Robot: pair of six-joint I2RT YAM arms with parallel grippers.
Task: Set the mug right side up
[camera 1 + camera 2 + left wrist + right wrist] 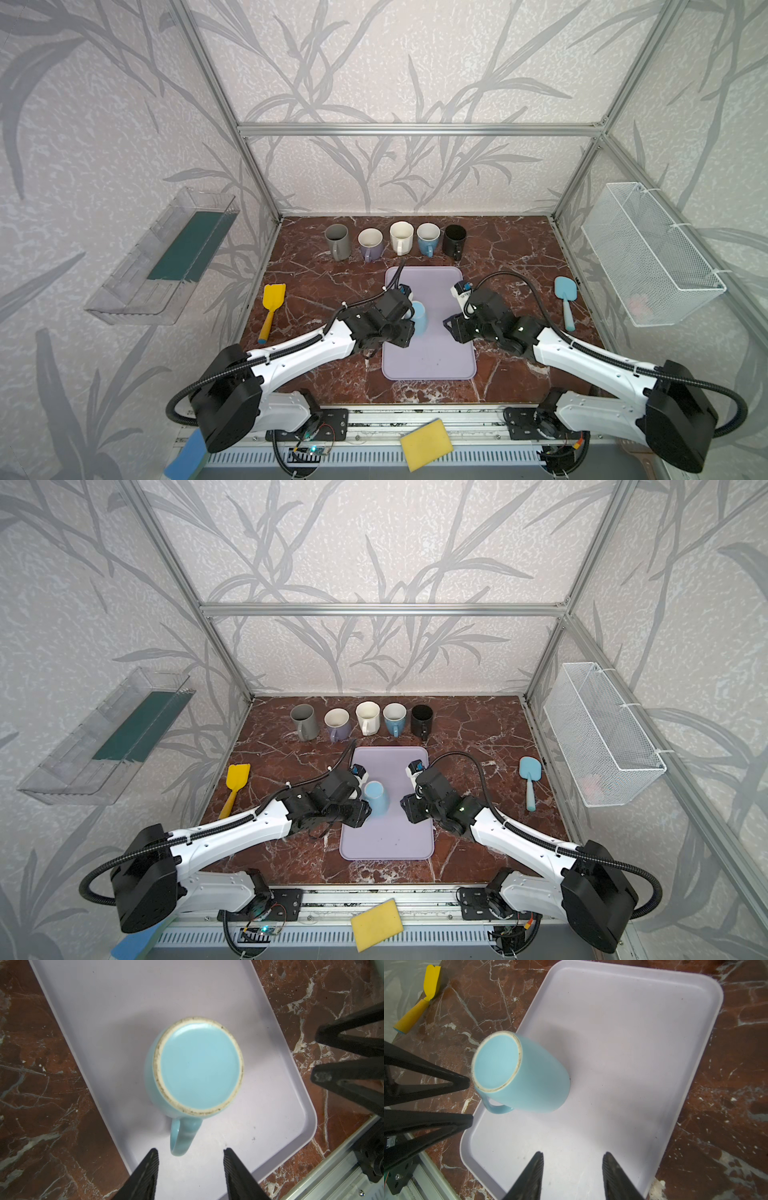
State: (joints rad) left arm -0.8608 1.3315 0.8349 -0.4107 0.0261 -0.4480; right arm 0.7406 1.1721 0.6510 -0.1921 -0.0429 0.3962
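Both empty, jaws apart: left gripper, right gripper; inverted mug on tray; marble tabletop, leaf-print walls.

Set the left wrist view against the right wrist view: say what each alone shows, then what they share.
Left wrist only: the mug with its whole handle, seen from straight above. Right wrist only: the yellow spatula and the mug's side wall. Both: the mug upside down, base up, on the lilac tray on the marble table, plus the left pincer and right pincer, each open and empty.
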